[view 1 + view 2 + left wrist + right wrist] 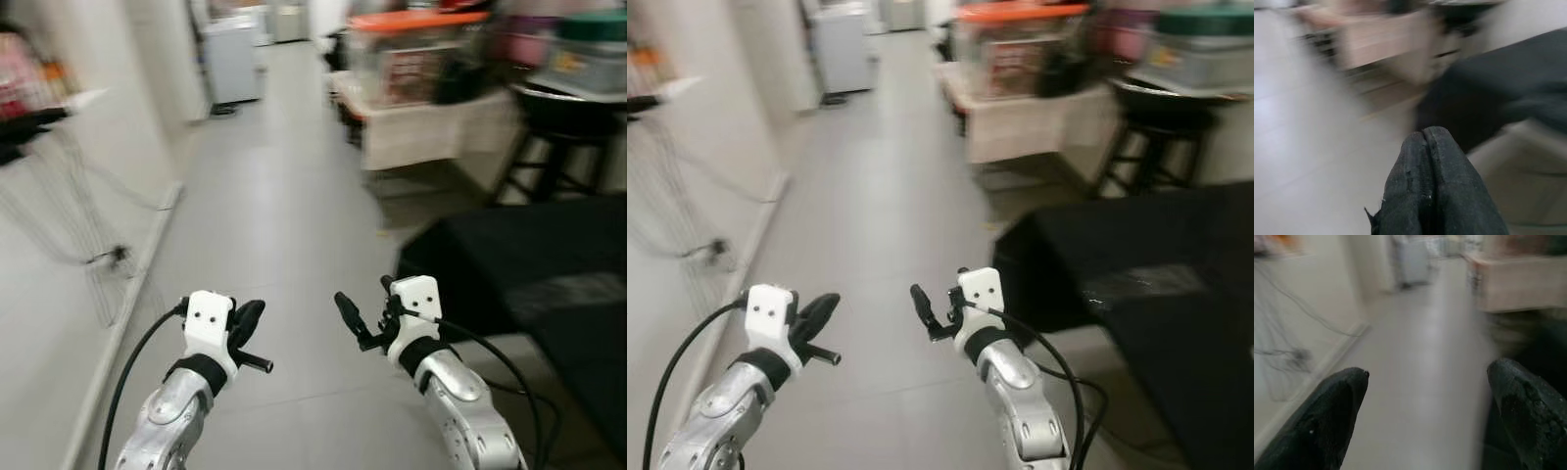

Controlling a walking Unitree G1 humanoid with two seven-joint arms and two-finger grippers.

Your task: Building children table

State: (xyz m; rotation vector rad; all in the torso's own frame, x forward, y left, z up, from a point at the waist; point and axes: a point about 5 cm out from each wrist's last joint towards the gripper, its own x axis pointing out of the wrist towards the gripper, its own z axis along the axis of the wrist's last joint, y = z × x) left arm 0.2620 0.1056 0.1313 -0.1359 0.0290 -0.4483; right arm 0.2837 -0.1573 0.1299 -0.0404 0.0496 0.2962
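Both arms are raised in front of the body above a grey tiled floor [284, 225]. The left hand [247, 338] has its two black fingers [1432, 191] pressed together with nothing between them, as its wrist view confirms. The right hand [364, 313] is spread, its fingertips [1327, 416] standing well apart and holding nothing. Between the two hands lies bare floor. Beside the right hand, on its outer side, sits a low black-covered block [529, 264] (whether it is furniture or a covered box cannot be told). Further ahead of the right hand stands a pale desk [421, 127] carrying a clear storage bin with an orange lid [416, 49], and just to the right of that a dark stool [558, 137] carrying a bin with a green lid [593, 44]. On the outer side of the left hand runs a white wall [59, 294] with loose cables hanging [59, 206] against it. Far ahead of the left hand stands a white appliance [233, 61]. No part of a children's table can be identified; the head views are blurred.
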